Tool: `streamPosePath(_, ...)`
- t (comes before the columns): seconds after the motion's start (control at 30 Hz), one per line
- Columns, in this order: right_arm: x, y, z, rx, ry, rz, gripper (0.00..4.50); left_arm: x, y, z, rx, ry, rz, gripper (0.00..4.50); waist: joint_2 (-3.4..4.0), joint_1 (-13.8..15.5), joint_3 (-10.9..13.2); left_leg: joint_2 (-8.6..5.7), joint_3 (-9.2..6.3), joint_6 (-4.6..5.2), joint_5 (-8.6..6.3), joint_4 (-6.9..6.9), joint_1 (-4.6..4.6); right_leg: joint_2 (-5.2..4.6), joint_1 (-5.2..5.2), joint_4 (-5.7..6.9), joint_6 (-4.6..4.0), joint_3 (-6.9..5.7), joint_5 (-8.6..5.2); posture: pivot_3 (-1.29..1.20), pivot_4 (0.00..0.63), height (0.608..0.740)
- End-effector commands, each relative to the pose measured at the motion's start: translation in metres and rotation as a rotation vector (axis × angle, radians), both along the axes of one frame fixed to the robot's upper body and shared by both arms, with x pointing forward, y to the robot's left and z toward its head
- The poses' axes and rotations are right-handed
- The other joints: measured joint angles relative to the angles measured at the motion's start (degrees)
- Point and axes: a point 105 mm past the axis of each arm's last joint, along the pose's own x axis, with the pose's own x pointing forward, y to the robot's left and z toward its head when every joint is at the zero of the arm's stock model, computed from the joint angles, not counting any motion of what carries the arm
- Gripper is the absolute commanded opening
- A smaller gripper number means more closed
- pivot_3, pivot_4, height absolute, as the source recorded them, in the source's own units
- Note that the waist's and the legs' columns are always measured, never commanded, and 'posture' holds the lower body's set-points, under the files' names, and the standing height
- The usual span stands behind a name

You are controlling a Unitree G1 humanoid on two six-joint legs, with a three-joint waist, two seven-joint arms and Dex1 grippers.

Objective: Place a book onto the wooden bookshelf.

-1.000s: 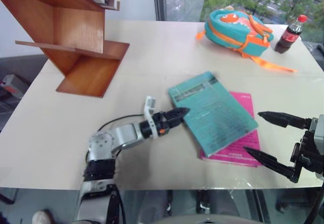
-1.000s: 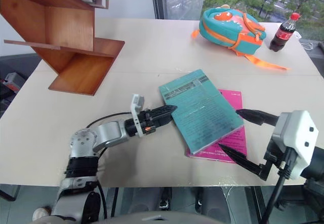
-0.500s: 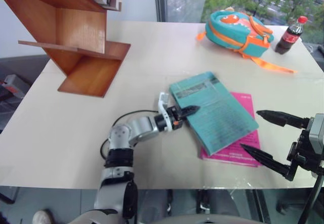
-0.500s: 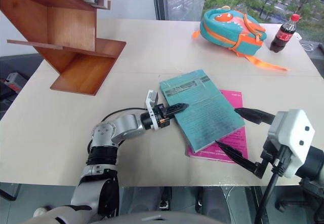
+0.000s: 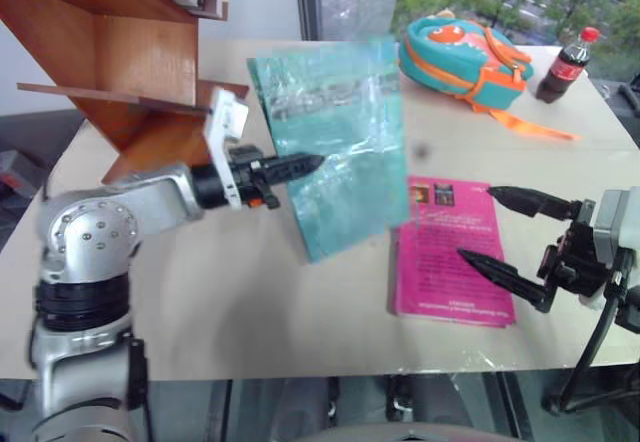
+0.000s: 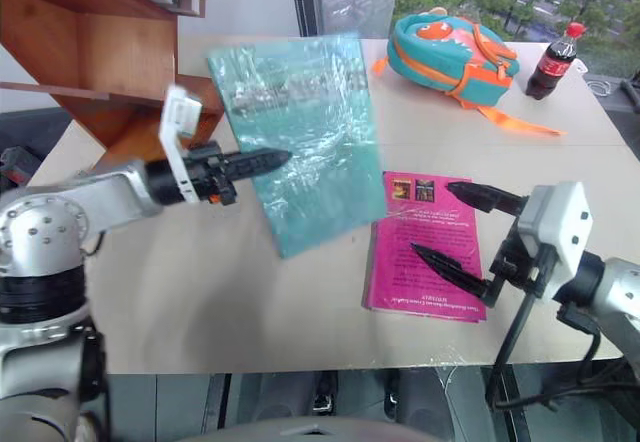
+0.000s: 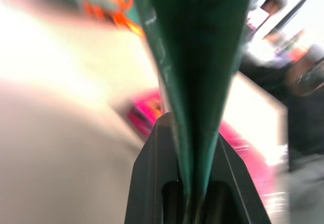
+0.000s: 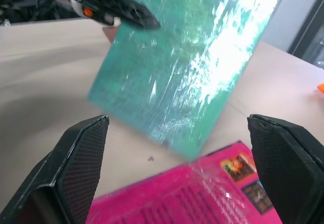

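- My left gripper (image 5: 300,165) is clamped on one edge of the book (image 5: 335,142), holding it up off the table (image 5: 200,292), near the wooden bookshelf (image 5: 130,62).
- My right gripper (image 5: 505,230) stands wide, holding nothing, over the pink book (image 5: 450,252).
- To do this well, I'd angle the cover to match a slanted board and slide it in edge first.
- Book: thin, teal, glossy wrap, probably slippery, may droop from a one-edge pinch. Shelf: flat reddish-brown boards, hard edges.

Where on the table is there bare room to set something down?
Bare: the near-left tabletop in front of the wooden bookshelf, and the strip between the backpack and the pink book. Crowded: around that book, by the right gripper.
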Motion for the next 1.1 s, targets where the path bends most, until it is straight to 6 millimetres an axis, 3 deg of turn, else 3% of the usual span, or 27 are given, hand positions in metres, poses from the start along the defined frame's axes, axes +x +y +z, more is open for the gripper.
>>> streamPosePath(0.03, 0.006, 0.006, 0.002, 0.012, -0.035, 0.055, 4.50, -0.011, -0.003, 0.052, 0.333, -0.610, -0.077, 0.04, 0.07, 0.11, 0.04, 0.01, 0.04, -0.01, 0.00, -0.01, -0.02, 0.03, -0.05, 0.02, -0.01, -0.01, 0.00, 0.00, 0.150, 0.740)
streamPosePath(0.13, 0.012, 0.009, 0.003, 0.027, -0.046, 0.081, 4.50, -0.016, 0.008, 0.089, 0.557, -0.938, -0.062, 0.04, 0.07, 0.41, 0.06, 0.06, 0.01, 0.00, 0.00, -0.01, -0.19, 0.03, -0.18, 0.00, -0.01, -0.03, 0.00, 0.00, 0.150, 0.740)
streamPosePath(0.23, 0.015, 0.010, 0.003, 0.034, -0.052, 0.096, 4.50, -0.014, 0.028, 0.105, 0.721, -1.041, -0.026, 0.04, 0.10, 0.54, 0.07, 0.06, 0.12, 0.02, 0.00, -0.01, -0.22, 0.04, -0.25, -0.02, 0.00, -0.07, 0.00, 0.00, 0.150, 0.740)
streamPosePath(0.43, 0.024, 0.016, 0.005, 0.059, -0.073, 0.132, 4.50, 0.002, 0.112, 0.123, 1.122, -0.962, 0.169, 0.04, 0.11, -0.29, 0.17, 0.16, 0.25, 0.02, 0.00, -0.09, -0.22, 0.16, -0.38, 0.02, 0.03, -0.08, -0.02, 0.00, 0.150, 0.740)
streamPosePath(0.6, 0.025, 0.021, 0.008, 0.066, -0.094, 0.151, 4.50, 0.009, 0.161, 0.125, 1.297, -0.805, 0.269, 0.04, -0.02, -0.25, 0.21, 0.14, 0.18, 0.09, -0.03, 0.02, -0.40, 0.06, -0.43, 0.04, 0.23, -0.17, -0.12, 0.00, 0.150, 0.740)
streamPosePath(0.73, 0.024, 0.025, 0.012, 0.077, -0.110, 0.162, 4.50, 0.008, 0.185, 0.120, 1.383, -0.666, 0.281, 0.04, 0.00, -0.79, 0.22, 0.15, 0.24, 0.09, -0.03, 0.11, -0.32, 0.09, -0.44, 0.21, 0.26, -0.15, -0.13, 0.00, 0.150, 0.740)
streamPosePath(0.83, 0.023, 0.026, 0.012, 0.080, -0.114, 0.163, 4.50, 0.006, 0.184, 0.124, 1.340, -0.634, 0.263, 0.04, 0.00, -1.49, 0.23, 0.28, 0.46, 0.08, -0.03, 0.11, -0.09, 0.19, -0.45, 0.46, 0.28, 0.13, -0.14, 0.00, 0.150, 0.740)
streamPosePath(0.97, 0.025, 0.025, 0.011, 0.080, -0.112, 0.155, 4.50, -0.005, 0.156, 0.138, 1.215, -0.698, 0.159, 0.04, 0.00, -2.19, 0.23, 0.33, 0.80, 0.08, -0.02, 0.12, 0.02, 0.20, -0.69, 0.82, 0.28, 0.54, -0.15, 0.00, 0.150, 0.740)
streamPosePath(1.1, 0.029, 0.025, 0.011, 0.082, -0.116, 0.158, 4.50, -0.021, 0.142, 0.146, 1.173, -0.710, 0.102, 0.04, -0.12, -1.92, 0.29, 0.31, 0.82, 0.10, -0.03, 0.24, -0.26, 0.14, -0.94, 0.88, 0.21, 0.58, -0.12, 0.00, 0.150, 0.740)
